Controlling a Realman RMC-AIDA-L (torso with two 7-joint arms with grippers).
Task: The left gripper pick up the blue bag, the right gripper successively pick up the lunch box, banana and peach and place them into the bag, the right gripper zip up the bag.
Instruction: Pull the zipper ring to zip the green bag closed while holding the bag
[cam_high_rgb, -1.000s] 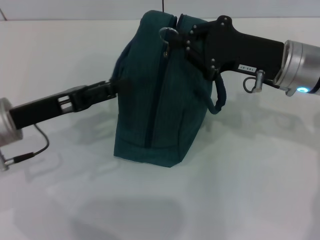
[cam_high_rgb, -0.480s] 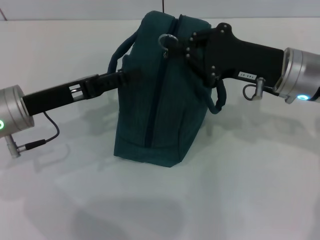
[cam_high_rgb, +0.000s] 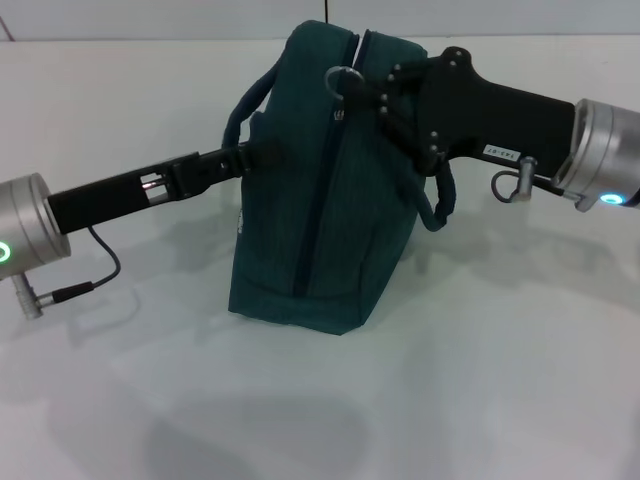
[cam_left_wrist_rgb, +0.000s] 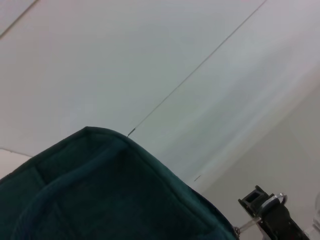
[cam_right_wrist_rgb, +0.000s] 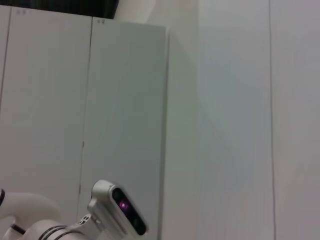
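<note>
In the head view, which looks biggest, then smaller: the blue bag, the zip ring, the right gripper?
1. The blue bag, clearly the largest.
2. The right gripper, its black body along the bag's top.
3. The zip ring, a small loop, by far the smallest.

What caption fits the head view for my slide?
Left gripper closes on the blue bag's side while right gripper works at the zip ring.

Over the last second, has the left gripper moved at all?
Yes. In the head view the left gripper has moved in a little toward the blue bag, whose base stays put on the table; it now sits at the bag's handle.
</note>
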